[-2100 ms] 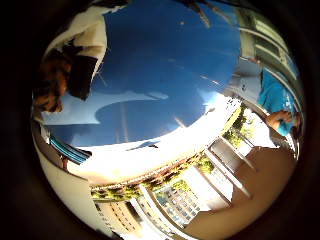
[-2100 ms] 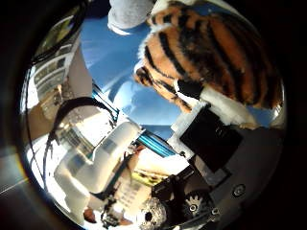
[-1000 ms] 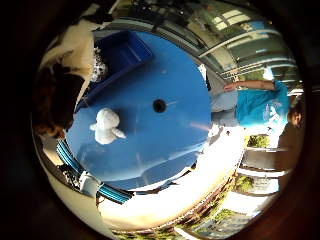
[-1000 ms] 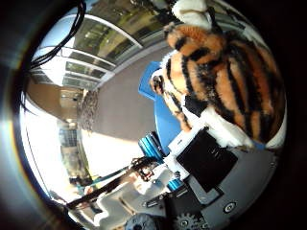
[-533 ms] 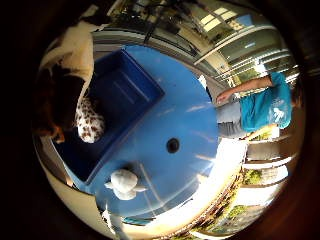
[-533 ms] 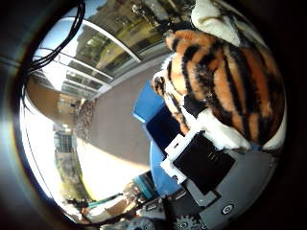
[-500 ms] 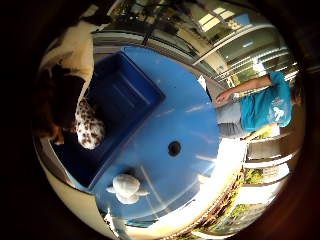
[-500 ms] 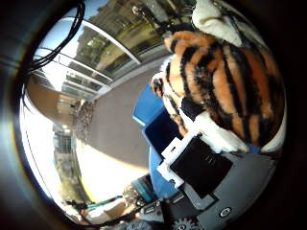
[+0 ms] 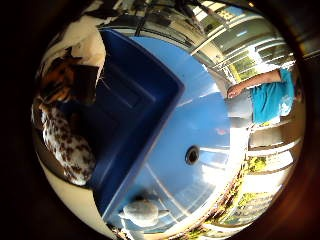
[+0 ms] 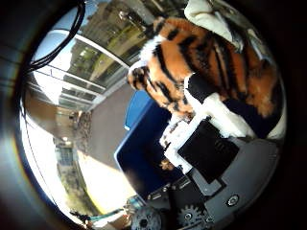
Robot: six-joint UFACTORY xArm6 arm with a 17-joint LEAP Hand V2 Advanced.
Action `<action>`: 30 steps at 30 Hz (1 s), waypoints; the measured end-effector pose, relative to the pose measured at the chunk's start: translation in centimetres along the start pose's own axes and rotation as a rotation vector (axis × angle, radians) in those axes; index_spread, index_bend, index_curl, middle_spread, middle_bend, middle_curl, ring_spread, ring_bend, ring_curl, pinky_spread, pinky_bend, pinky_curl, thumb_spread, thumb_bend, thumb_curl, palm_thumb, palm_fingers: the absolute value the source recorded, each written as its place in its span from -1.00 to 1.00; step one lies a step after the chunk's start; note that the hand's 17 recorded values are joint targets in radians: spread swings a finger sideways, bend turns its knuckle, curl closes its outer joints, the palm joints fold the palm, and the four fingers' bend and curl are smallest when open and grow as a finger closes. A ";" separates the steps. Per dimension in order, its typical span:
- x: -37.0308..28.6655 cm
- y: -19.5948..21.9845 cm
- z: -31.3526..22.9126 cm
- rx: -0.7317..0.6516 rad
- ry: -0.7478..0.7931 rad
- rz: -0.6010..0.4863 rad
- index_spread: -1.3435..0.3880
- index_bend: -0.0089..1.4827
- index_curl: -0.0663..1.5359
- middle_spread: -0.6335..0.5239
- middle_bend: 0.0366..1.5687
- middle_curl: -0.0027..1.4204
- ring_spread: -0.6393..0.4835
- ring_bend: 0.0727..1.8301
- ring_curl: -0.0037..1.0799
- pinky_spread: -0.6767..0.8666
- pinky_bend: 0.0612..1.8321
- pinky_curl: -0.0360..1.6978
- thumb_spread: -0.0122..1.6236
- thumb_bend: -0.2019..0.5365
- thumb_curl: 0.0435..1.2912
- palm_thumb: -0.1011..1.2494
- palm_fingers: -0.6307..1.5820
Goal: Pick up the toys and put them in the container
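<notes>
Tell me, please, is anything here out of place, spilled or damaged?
Nothing looks spilled or damaged. The hand holds the tiger toy over the blue container, where a spotted toy already lies against its wall. Only the white plush toy is out of place: it lies on the blue table, outside the container.

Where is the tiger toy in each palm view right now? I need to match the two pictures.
Little finger side view: only a bit of the tiger toy shows at the edge, over the blue container and beside a spotted toy.
Thumb side view: the tiger fills much of the picture, close to the palm, with the hand curled round it.
Shared landmark: the blue container, seen in both.
</notes>
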State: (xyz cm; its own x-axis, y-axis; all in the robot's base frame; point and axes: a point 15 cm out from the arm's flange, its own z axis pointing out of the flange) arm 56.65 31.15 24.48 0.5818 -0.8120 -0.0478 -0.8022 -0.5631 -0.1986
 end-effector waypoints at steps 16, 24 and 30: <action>5.2 8.3 -12.2 -0.127 -0.014 0.059 0.12 -0.89 -0.21 0.29 -0.77 -0.41 0.65 -0.43 -0.44 0.51 -0.19 -0.29 0.34 -0.56 -0.30 0.05 -0.53; 8.4 16.1 -19.6 -0.218 -0.021 0.145 0.31 -0.82 -0.41 0.37 -0.80 -0.46 0.66 -0.50 -0.45 0.52 -0.30 -0.39 0.36 -0.55 -0.38 0.03 -0.45; 11.1 20.4 -17.5 -0.321 -0.046 0.233 0.40 -0.80 -0.49 0.38 -0.81 -0.48 0.67 -0.51 -0.45 0.52 -0.30 -0.43 0.37 -0.56 -0.43 -0.02 -0.42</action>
State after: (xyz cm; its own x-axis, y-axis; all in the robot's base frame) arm 44.45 7.96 37.00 0.3791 -0.9199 -0.1009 -0.9103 -0.3903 0.1382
